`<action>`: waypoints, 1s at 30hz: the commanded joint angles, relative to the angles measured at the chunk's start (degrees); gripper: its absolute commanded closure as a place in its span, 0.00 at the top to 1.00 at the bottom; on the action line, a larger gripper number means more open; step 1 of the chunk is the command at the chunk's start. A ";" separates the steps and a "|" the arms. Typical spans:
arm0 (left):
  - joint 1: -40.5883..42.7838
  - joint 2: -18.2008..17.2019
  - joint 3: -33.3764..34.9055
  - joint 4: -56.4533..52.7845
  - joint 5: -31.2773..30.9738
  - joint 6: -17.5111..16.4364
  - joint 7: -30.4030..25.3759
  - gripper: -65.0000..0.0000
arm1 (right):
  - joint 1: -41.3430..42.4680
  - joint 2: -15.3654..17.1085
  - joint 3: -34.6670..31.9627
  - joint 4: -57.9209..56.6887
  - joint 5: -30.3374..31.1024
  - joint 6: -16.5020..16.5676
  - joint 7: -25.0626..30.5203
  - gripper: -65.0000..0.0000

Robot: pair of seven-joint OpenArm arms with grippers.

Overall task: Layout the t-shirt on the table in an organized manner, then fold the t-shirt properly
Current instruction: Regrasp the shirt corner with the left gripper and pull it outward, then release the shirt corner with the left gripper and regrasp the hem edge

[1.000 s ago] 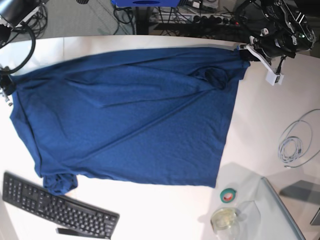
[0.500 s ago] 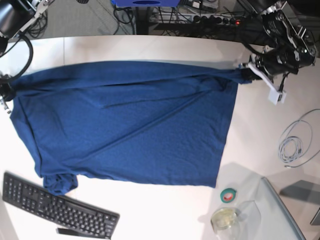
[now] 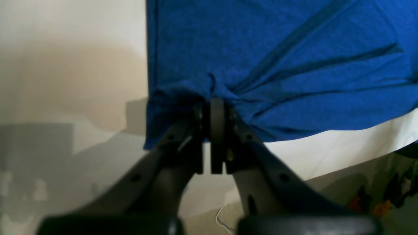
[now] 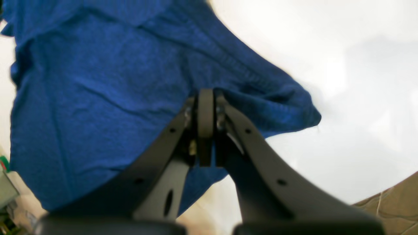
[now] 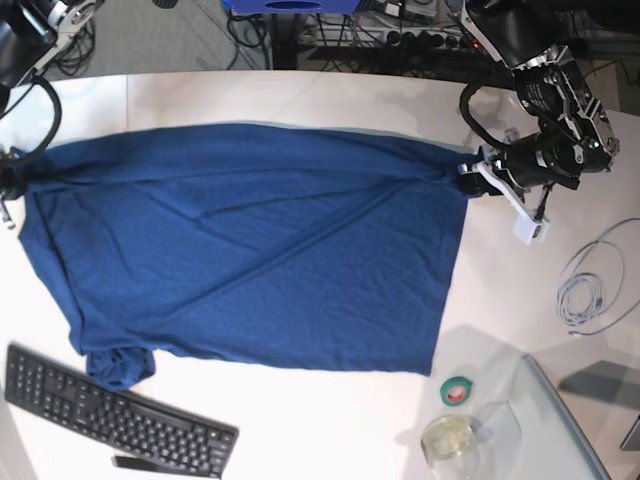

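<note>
T-shirt (image 5: pixel 250 255) spread on the white table (image 5: pixel 300 95), diagonal creases across the body, one sleeve bunched by the keyboard (image 5: pixel 110 415). Left gripper (image 5: pixel 468 182) fingers pinched shut on one far-edge corner, right gripper (image 4: pixel 205 98) clamped on the opposite corner. To flatten well: keep tension even between both pinches, lower together, release only once cloth lies flat. Green tape roll (image 5: pixel 458 391) sits clear of the hem.

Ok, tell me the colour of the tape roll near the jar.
The tape roll is green with a red centre, seen best in the base view, beside the jar.
</note>
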 commanded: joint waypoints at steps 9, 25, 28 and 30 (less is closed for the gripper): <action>-1.37 -0.39 0.24 -1.67 -0.92 -0.12 -0.53 0.00 | 0.77 1.52 0.07 -2.97 0.42 -0.07 4.31 0.00; -1.37 -0.39 0.16 -1.67 -0.83 -0.12 -0.62 0.00 | 0.69 1.08 0.07 -2.53 0.42 -0.07 6.07 0.10; -1.37 -0.39 -0.02 -1.67 -0.83 -0.12 -0.62 0.04 | 0.69 1.08 0.07 -2.44 0.50 -0.07 6.07 0.30; -1.37 -0.39 -0.11 -1.67 -0.83 -0.12 -0.62 0.25 | 0.60 0.99 0.07 -2.44 0.50 -0.07 6.07 0.41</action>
